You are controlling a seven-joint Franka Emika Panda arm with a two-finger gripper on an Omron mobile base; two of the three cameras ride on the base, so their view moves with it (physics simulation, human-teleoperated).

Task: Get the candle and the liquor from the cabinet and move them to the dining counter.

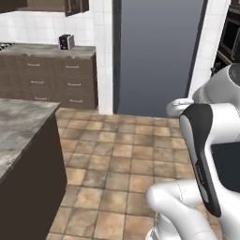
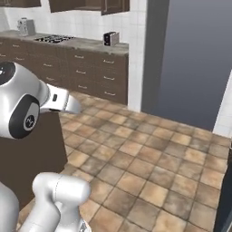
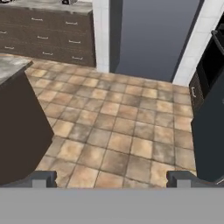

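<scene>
End effector (image 3: 112,178) spread wide and empty, tips at the hand view's bottom edge, aimed over tiled floor (image 3: 118,127). We spot no candle or liquor; the cabinet (image 2: 88,5) hangs well ahead and up-left, the dining counter (image 1: 18,129) close on the left.

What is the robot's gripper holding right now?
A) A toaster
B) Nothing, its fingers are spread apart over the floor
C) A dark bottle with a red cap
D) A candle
B: in the hand view the gripper has its two fingertips far apart, with just tiled floor between them.
</scene>
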